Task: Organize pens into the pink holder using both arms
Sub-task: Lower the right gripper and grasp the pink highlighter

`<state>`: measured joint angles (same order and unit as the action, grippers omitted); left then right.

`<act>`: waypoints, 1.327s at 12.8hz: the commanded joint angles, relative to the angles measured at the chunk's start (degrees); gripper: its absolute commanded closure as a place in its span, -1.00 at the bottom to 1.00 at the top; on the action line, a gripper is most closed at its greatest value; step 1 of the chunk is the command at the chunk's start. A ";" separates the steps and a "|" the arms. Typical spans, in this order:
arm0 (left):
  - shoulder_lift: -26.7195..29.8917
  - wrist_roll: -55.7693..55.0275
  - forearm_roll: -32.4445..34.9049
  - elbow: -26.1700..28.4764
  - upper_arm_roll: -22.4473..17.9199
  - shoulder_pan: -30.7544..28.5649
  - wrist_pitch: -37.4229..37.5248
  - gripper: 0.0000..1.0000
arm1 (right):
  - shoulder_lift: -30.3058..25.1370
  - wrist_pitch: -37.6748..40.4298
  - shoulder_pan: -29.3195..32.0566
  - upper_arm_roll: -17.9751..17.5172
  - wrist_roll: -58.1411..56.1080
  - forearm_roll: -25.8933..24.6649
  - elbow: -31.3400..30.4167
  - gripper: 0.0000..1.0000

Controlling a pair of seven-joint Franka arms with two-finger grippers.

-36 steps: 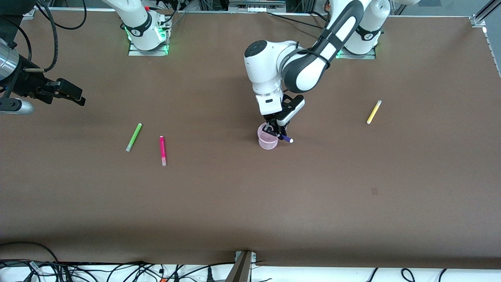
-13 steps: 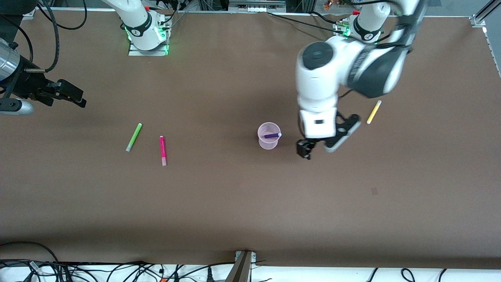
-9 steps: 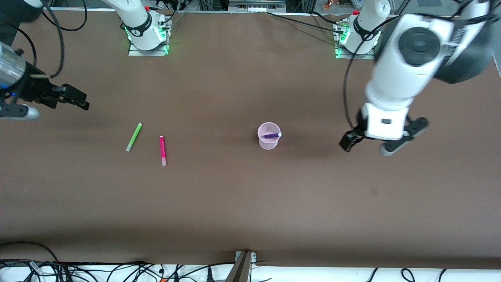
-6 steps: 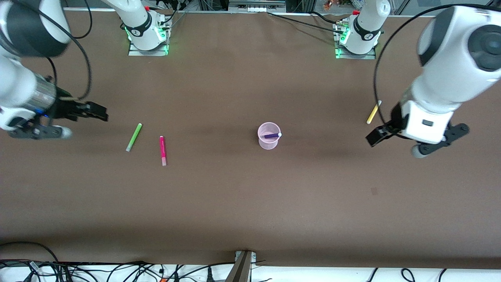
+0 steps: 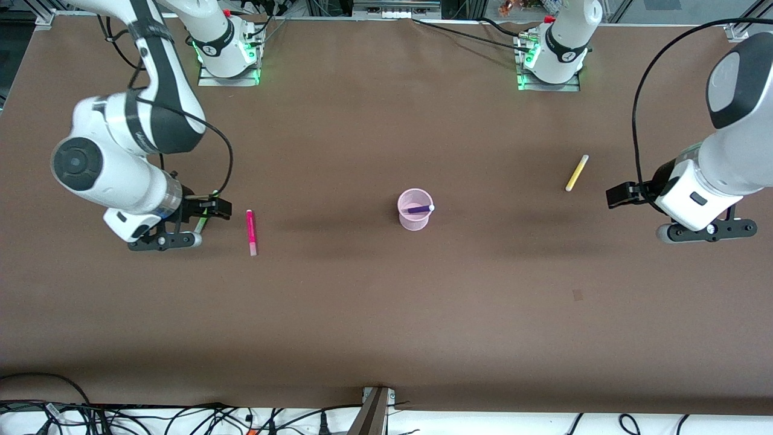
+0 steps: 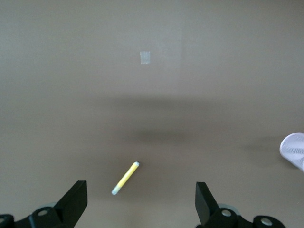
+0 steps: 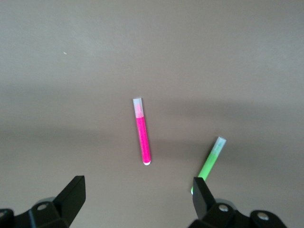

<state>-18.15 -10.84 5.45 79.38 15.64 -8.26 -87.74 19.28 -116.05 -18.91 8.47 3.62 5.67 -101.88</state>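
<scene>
Over the green pen [image 5: 202, 222] at the right arm's end of the desk [image 5: 386, 302], the right tool [image 5: 212, 208] is held with its jaws spread wide and nothing between them; in the right wrist view the green pen [image 7: 209, 164] is seen close to one finger [image 7: 202, 194], while the magenta pen [image 7: 142, 132] lies between the two, a little ahead. A risk is judged here: with two pens so near, a descent aimed at one could nudge the other, or a pen could be caught off-centre and rolled away. Over the left arm's end of the desk, the left tool [image 5: 622, 196] is likewise held wide apart and empty, clear of everything, with the yellow pen [image 5: 577, 173] lying flat on the desk nearby. Its thin round body could be pushed aside if the fingers are lowered askew to it. Near the middle of the desk the pink holder [image 5: 415, 209] stands upright, and the dark purple pen [image 5: 419, 209] is already lodged in it, its pale end against the rim. The light cup could be tipped if bumped during a later drop.
</scene>
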 commanded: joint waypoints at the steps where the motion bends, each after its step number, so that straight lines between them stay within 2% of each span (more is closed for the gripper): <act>1: 0.39 3.11 -1.05 0.60 0.53 -1.23 0.64 -1.00 | -0.40 -8.54 0.18 -0.73 -1.15 0.75 -7.96 -1.00; 5: 0.22 3.11 -1.05 0.43 0.53 -1.75 0.29 -1.00 | 2.69 -21.04 0.18 -2.92 -1.33 0.75 -16.67 -0.87; 8: 0.30 3.11 -1.14 0.34 0.35 -2.02 0.29 -1.00 | 2.52 -21.67 0.18 -3.28 -1.42 0.75 -19.66 -0.64; 12: 0.57 7.31 -1.32 0.16 -0.69 -3.87 0.20 -1.00 | 4.35 -25.09 0.27 -3.72 -1.33 0.84 -20.11 -0.54; 14: 0.74 8.03 -2.02 -0.01 -4.37 -0.29 0.29 -1.00 | 6.11 -27.38 0.27 -3.98 -1.33 0.84 -20.11 -0.50; 16: 1.71 8.12 -4.73 0.07 -13.05 6.82 0.29 -1.00 | 7.26 -28.96 0.19 -4.07 -1.33 0.84 -20.11 -0.43; 17: 1.97 8.20 -5.88 0.25 -15.71 9.03 0.38 -1.00 | 7.70 -29.67 0.27 -4.07 -1.33 0.84 -20.11 -0.37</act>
<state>-17.71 -4.14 2.11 79.50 5.77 -4.34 -87.74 26.41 -143.72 -18.91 4.82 3.38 5.67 -121.52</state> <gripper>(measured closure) 0.000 0.282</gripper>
